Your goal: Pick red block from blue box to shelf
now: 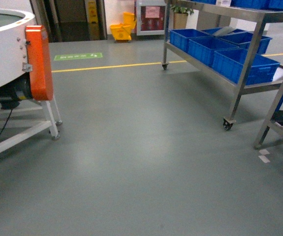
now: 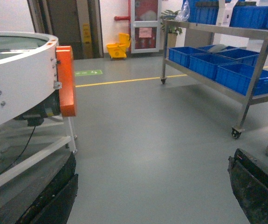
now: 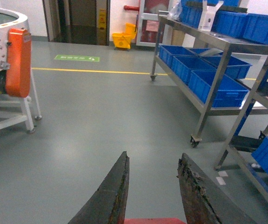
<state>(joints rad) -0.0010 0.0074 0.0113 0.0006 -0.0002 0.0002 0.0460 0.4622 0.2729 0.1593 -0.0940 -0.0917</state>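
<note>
- Right gripper (image 3: 152,179) pointed forward over the grey floor (image 1: 146,147), its two dark, worn fingers (image 3: 113,191) angled toward each other with a visible gap at the tips; a sliver of the red block (image 3: 154,220) showed between their bases at the bottom edge of the right wrist view, apparently pinched there, though most of the block was cut off.
- Left gripper (image 2: 152,186) was spread wide, one scuffed black finger (image 2: 54,196) at the lower left of its view and the other at the lower right, with bare floor between them.
- Neither gripper appeared in the head view.
- Ahead and to the right stood the shelf (image 1: 249,54), a stainless-steel rack on casters, with dark blue crates (image 1: 242,64) lined up on its lower level and more on top.
- A second steel rack (image 3: 259,116) stood just beside it, nearer the robot, holding another blue crate low down.
- On the left sat a round white machine (image 1: 6,49) with an orange guard (image 1: 39,61) on a white frame.
- A yellow line (image 1: 107,65) crossed the floor in the distance, with a green floor sign (image 1: 77,56) beyond it and a yellow mop bucket (image 1: 122,29) against the far wall.
- The only blue boxes visible in any view were the crates on the racks.
</note>
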